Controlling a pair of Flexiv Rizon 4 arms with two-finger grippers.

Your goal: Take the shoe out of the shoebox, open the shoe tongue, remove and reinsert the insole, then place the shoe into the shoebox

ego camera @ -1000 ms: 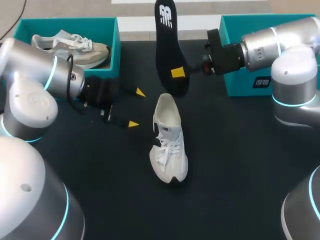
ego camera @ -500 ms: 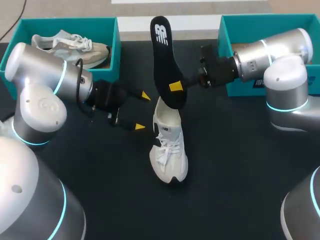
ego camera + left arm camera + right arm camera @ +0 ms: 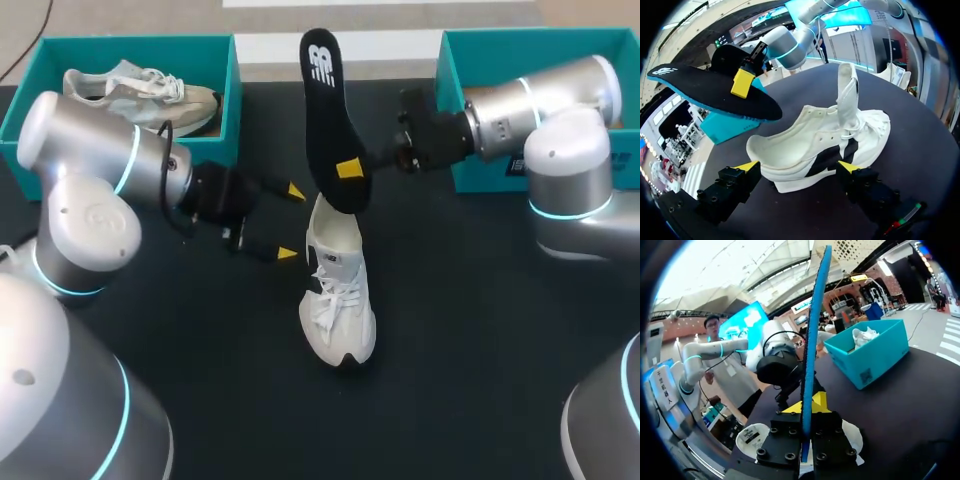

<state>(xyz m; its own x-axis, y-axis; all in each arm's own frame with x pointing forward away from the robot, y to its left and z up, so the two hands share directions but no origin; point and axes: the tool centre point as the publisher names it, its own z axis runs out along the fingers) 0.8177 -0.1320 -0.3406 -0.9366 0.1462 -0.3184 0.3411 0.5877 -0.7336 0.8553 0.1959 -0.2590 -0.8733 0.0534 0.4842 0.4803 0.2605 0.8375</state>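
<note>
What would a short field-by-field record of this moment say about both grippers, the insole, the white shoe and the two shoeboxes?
Right gripper: shut on the insole
Insole position: held face up, lower end over the heel opening of the white shoe
White shoe: standing on its sole, tongue raised
Left gripper: open, close beside the shoe's heel
Left shoebox: teal, holds a second shoe
Right shoebox: teal, contents not visible

White shoe (image 3: 810,142) just ahead of the wide-spread left end effector (image 3: 796,166), black insole (image 3: 710,92) above.
</note>
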